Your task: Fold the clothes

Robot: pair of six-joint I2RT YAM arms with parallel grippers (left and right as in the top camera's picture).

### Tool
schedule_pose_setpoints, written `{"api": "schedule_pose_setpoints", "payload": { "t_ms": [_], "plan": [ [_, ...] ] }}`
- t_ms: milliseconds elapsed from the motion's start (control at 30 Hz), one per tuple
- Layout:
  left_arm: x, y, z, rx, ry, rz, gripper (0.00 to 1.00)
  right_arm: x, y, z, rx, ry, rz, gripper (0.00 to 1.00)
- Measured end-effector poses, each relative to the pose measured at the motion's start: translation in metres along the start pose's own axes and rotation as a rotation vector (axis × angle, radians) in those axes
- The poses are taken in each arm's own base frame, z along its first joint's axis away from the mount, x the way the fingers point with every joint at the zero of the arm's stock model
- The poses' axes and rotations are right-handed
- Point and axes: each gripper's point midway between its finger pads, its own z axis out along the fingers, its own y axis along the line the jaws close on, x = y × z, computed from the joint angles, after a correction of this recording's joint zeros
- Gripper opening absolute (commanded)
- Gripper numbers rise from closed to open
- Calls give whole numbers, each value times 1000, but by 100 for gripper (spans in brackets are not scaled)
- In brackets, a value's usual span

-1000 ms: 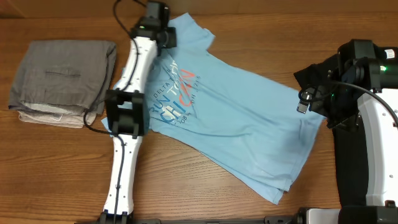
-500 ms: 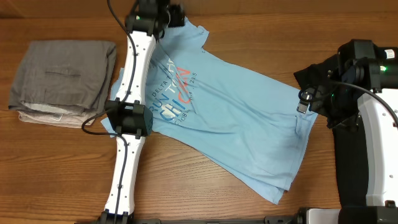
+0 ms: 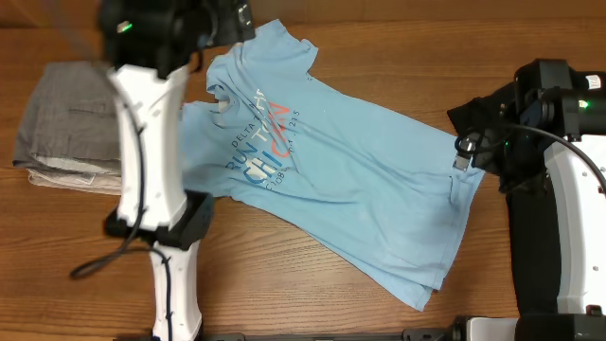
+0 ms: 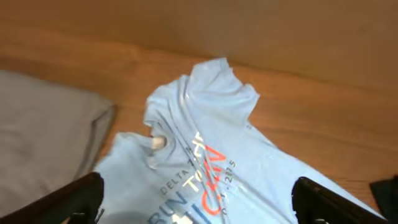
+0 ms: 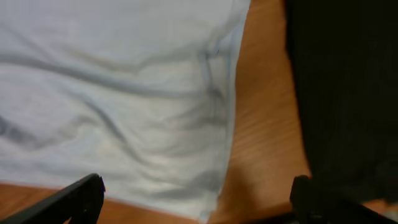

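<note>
— So, where does the T-shirt (image 3: 350, 180) lie?

— Spread face up on the worktop (image 3: 284, 298). In the overhead view it runs diagonally from the collar, upper left of centre, to the hem at the lower right. A folded gray garment (image 3: 76, 123) sits at the left of the frame, near one sleeve.

— And the left tool (image 4: 199, 205)?

— Its own camera shows both fingers (image 4: 74, 199) far apart in the lower corners, with nothing between them. Below it lie the collar, the white neck label (image 4: 158, 143) and the coral lettering (image 4: 208, 167). From overhead the tool is hard to make out at the top edge, and the raised arm covers part of the gray garment.

— The right tool (image 5: 199, 205)?

— Wide too, and empty. Its camera looks down on wrinkled blue cloth, with a stitched edge and bare wood beside it. The overhead view barely shows those creases. Overhead does place the tool at the shirt's right edge, but it is well above the cloth.
</note>
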Motion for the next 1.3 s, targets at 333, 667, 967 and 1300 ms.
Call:
{"api": "schedule_pose_setpoints", "payload": {
  "t_ms": [333, 667, 967, 1300],
  "plan": [
    [-6, -9, -43, 90, -60, 65, 100, -51, -3, -6, 43, -218, -31, 100],
    [-5, -10, -43, 96, -56, 69, 100, -92, 18, -18, -52, -387, -27, 100],
    [-5, -10, -43, 96, -56, 69, 100, -95, 38, -2, -134, -341, -107, 4],
    [-5, -10, -43, 96, -56, 69, 100, -120, 47, 135, -79, -105, -252, 4]
  ]
}}
